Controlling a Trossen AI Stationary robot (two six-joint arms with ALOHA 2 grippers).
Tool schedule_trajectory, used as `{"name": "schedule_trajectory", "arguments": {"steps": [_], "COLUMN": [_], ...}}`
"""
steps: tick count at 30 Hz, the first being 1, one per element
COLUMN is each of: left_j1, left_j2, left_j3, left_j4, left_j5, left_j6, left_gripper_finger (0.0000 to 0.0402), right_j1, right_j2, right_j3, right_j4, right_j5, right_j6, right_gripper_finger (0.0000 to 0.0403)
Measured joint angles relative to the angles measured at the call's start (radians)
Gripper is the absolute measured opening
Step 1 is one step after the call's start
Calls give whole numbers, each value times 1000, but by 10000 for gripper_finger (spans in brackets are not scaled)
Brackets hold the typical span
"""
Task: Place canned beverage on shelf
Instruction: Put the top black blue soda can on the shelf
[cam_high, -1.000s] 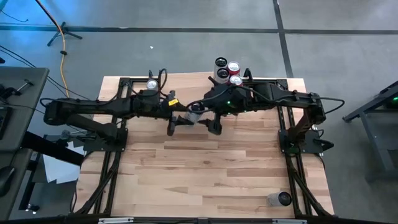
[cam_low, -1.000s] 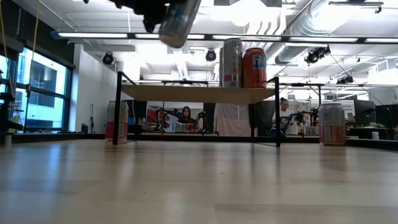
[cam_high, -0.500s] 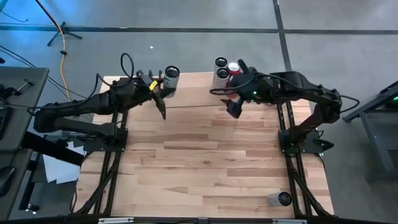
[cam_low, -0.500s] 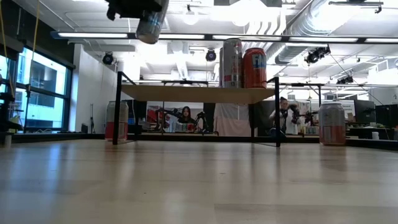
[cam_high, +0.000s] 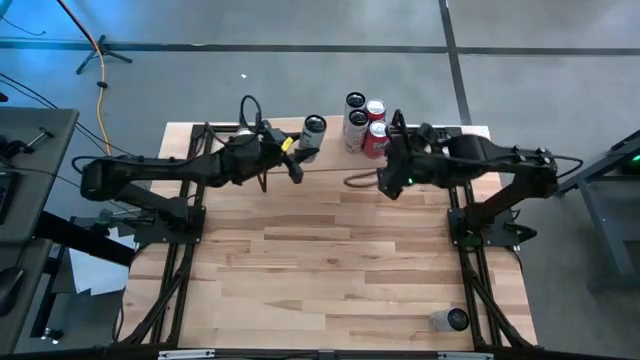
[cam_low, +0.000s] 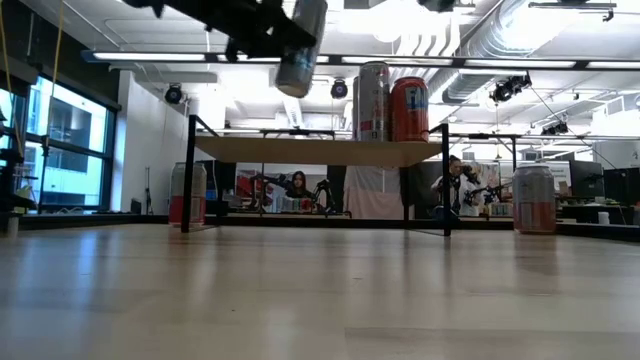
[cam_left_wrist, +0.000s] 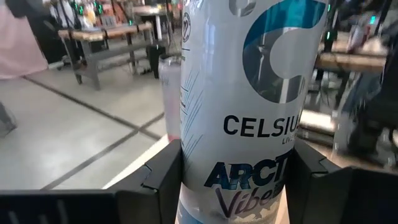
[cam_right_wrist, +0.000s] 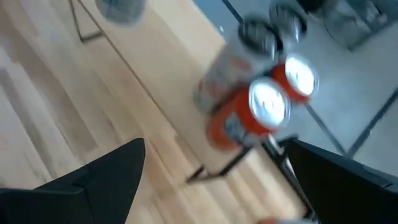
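Shelf (cam_low: 318, 151) with the light wood plank top and thin black wire legs stands at the far edge of your wooden table (cam_high: 330, 270), and it carries upright metal cans: one tall silver can (cam_low: 373, 101) and one red can (cam_low: 409, 109) show in the low view, while from above you see four round tops close together (cam_high: 363, 122). Your left gripper (cam_high: 296, 162) pinches a tall white and blue Celsius can (cam_left_wrist: 249, 106) between its two dark fingers (cam_left_wrist: 163, 180); the smooth cylinder fills the gap between them. In the low view this can (cam_low: 301, 48) hangs tilted in the air, higher than the plank, and in the high view it (cam_high: 314, 134) is just beside the gripper, on the side toward the shelf cans but still apart from them. Your right gripper (cam_high: 385, 183) is spread wide and holds nothing; the cans on the shelf (cam_right_wrist: 258, 118) are near in front of it. More cans stand on the table under and beside the shelf: one (cam_low: 187, 193) near the left leg and one (cam_low: 533, 197) beyond the right leg. Another can (cam_high: 448, 320) stands near the table's front corner, well apart from both grippers.
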Motion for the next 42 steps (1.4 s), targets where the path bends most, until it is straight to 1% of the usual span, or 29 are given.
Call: {"name": "schedule_trajectory", "arguments": {"steps": [5,10,13,15,19,31,35,42], "left_j1": [26,61,79,88,104,123,122,121], "left_j2": [49,71,70,71,75,174,181,181], "left_j3": [-15,-165,-235,-256,-265,-266,-265,-265], "left_j4": [155,424,491,487,487,502,505,500], "left_j5": [35,33,-5,-28,-36,-42,-42,-41], "left_j6": [-4,-89,-127,-133,-130,-104,-106,-108], "left_gripper_finger": [159,159,160,160,161,163,175,211], "right_j1": [49,82,87,87,75,64,64,64], "right_j2": [-147,-253,-280,-280,-273,-263,-263,-263], "right_j3": [-250,-406,-457,-472,-491,-495,-495,-495], "right_j4": [104,290,385,420,479,517,517,517], "right_j5": [0,4,27,45,52,52,52,51], "right_j6": [150,224,219,212,174,165,165,165], "right_gripper_finger": [381,381,381,381,381,381,381,381]}}
